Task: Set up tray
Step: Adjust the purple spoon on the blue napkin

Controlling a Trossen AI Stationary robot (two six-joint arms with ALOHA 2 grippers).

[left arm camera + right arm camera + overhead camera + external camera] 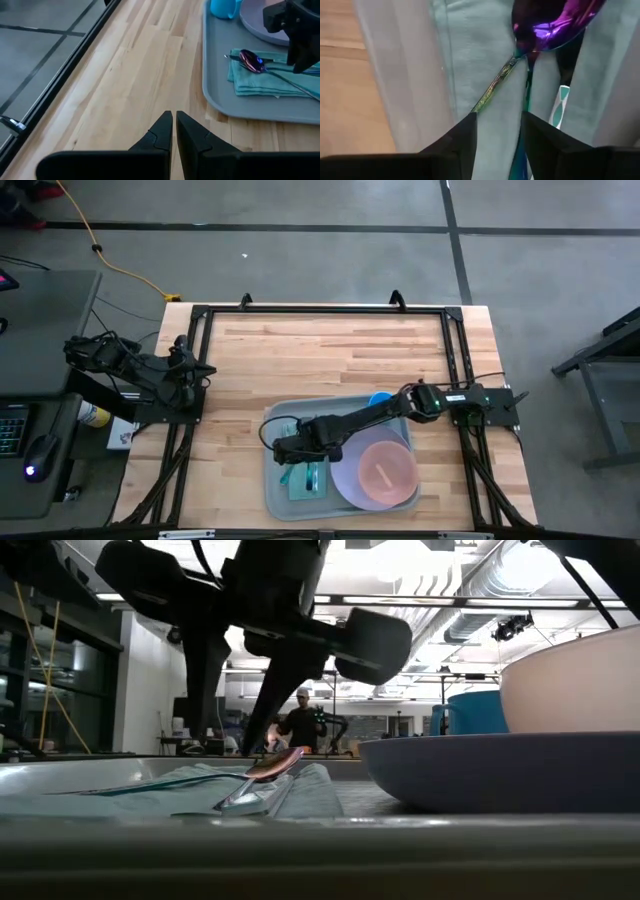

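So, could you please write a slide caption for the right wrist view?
Right gripper open just above an iridescent spoon lying on a folded teal napkin in the tray.

a light wooden table (330, 360) with a black frame along its edges fills the middle of the high view. directly on it, in the lower centre of the frame, lies the pale grey-green tray (276, 498), its rim close to the table's bottom edge.
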